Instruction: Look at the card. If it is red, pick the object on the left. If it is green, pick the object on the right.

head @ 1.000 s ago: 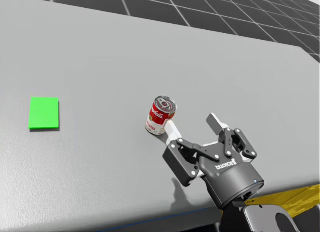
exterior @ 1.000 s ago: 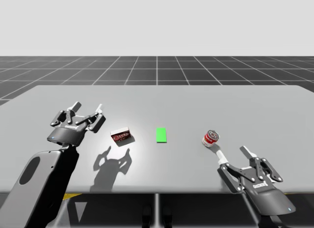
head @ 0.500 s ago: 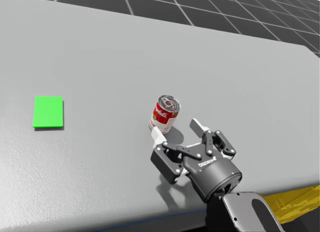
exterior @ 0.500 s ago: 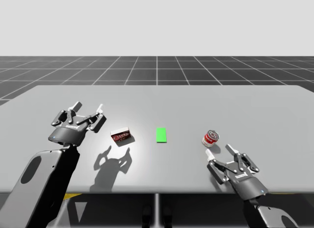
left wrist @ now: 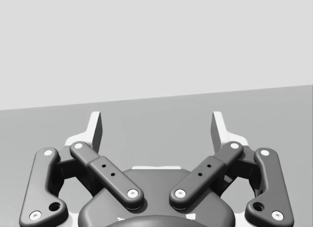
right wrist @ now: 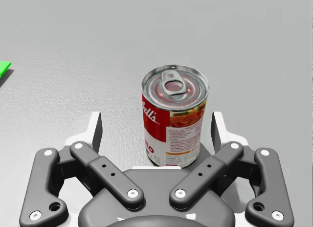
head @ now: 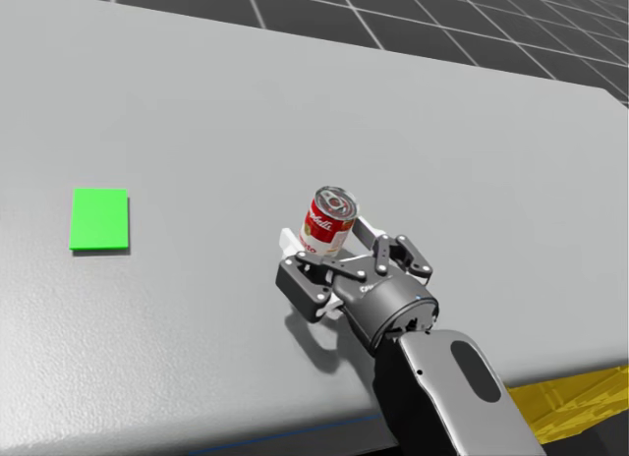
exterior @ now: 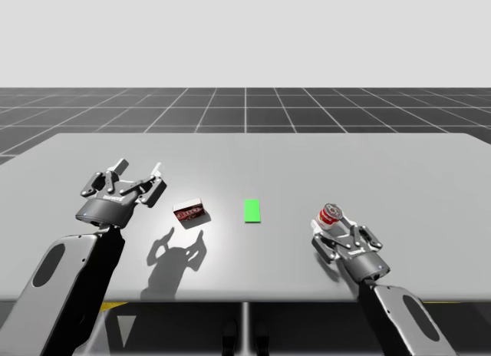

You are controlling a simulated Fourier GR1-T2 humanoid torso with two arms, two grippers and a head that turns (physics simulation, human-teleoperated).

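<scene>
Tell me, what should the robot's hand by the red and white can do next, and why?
Probably close the right gripper on the red and white metal can. The flat green card calls for the object on the right, and that can stands upright between the gripper's open fingers, not yet squeezed.

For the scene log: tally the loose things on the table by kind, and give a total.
Cards: 1, the green card
Cans: 1, the red and white can
Boxes: 1, the dark red box
Total: 3
</scene>
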